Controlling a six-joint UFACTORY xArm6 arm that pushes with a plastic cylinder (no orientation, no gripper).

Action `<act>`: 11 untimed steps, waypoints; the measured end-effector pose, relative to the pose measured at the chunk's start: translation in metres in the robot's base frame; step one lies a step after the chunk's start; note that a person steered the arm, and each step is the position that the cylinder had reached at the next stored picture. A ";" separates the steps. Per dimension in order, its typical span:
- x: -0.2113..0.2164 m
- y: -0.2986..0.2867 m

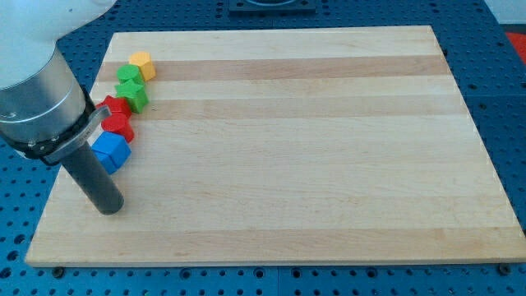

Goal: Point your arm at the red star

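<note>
The red star (pixel 114 106) lies near the view's left edge of the wooden board (pixel 279 148), partly hidden by my arm. A second red block (pixel 120 127) sits just below it, touching it. My tip (pixel 109 205) rests on the board below this column of blocks, a little below and left of the blue block (pixel 112 152). The tip touches no block. The rod leans up to the left, passing beside the blue block.
A yellow block (pixel 142 64) lies at the top of the column. A green block (pixel 129 76) and a green star (pixel 134 94) lie between it and the red star. A blue pegboard surrounds the board.
</note>
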State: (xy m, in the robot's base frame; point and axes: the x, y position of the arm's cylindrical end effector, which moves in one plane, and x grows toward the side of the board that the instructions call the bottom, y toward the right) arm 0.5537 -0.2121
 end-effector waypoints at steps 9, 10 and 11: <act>-0.119 -0.084; -0.138 -0.086; -0.164 -0.087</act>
